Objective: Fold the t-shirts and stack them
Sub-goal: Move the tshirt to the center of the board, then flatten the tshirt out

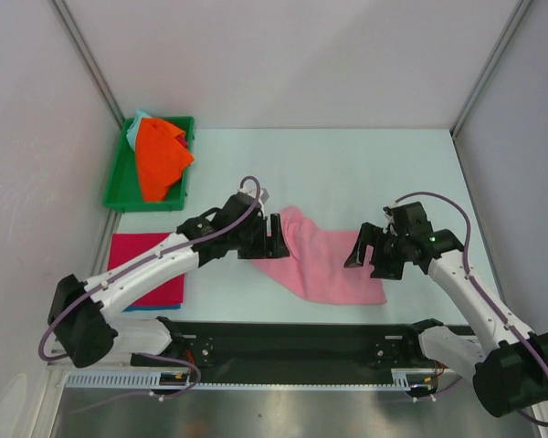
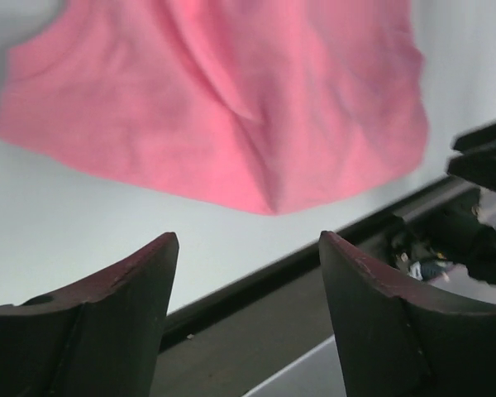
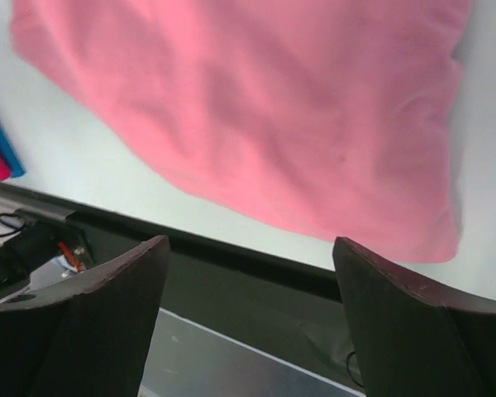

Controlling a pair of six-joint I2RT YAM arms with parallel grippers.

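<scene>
Centrally, on the near half of the white table (image 1: pixel 347 164), the light pink t-shirt (image 1: pixel 324 265) lies flat as a slanted band running from far left to near right, creased along its length and apparently already narrowed by one fold. The left gripper (image 1: pixel 274 235) hovers at the band's far-left end with jaws parted and nothing between them; its wrist view shows the cloth lying beyond the fingertips, apart from them. The right gripper (image 1: pixel 367 251) stands just above the band's right part, jaws likewise spread wide and empty, the pink cloth filling the view beyond them. At the near left of the table, a folded magenta-red shirt (image 1: pixel 142 260) rests flat with a blue cloth edge (image 1: pixel 155 307) showing beneath it, evidently the start of the stack. At the far left, the green tray (image 1: pixel 117 178) holds the crumpled orange shirt (image 1: pixel 160 160), with a sliver of the pale teal shirt (image 1: pixel 139 119) behind it.

Step in hand, as judged: between folds of the pink shirt, both arms free of the cloth. The next move probably calls for each gripper to descend on an end or corner, pinch a single edge cleanly, and bring one end over the other without dragging the layers askew; transfer to the left stack would then follow
</scene>
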